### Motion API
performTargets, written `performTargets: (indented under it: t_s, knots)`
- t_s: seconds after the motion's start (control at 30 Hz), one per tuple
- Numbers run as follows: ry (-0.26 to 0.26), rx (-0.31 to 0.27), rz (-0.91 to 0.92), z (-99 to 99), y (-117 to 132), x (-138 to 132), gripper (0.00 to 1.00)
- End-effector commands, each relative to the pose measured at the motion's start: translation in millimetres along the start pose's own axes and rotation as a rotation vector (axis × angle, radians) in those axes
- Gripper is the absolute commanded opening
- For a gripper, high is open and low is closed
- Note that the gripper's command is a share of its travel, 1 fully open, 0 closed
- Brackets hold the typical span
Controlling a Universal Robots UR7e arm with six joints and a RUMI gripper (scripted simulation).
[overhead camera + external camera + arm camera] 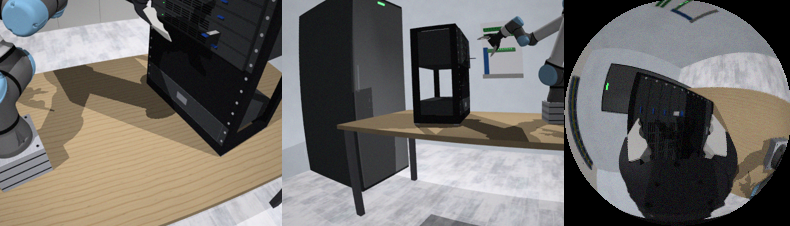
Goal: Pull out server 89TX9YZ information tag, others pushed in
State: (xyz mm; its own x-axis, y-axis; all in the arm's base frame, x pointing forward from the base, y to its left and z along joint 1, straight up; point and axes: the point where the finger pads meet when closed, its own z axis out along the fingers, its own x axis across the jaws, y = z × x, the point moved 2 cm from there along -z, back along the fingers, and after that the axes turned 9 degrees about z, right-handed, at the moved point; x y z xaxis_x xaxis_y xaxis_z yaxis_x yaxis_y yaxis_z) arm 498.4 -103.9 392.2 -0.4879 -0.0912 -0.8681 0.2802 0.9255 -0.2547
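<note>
In the exterior view the rack (442, 75) stands on the surface (487, 135), to the left of the gripper (488, 46). One information tag (472, 59) sticks out of its front, below and left of the gripper, apart from it. The gripper hangs in air, fingers spread wide, holding nothing.

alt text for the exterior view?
A black server rack stands on a wooden table, one information tag sticking out of its front. The open, empty gripper hovers apart from it.
</note>
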Motion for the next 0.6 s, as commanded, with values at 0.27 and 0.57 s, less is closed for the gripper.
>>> performTargets:
  t_s: [0.27,0.57]
  knots:
    - [0.018,-0.016,0.062,-0.3,-0.4,-2.8,1.0]
    - [0.025,-0.022,0.087,-0.5,-0.5,-3.8,1.0]
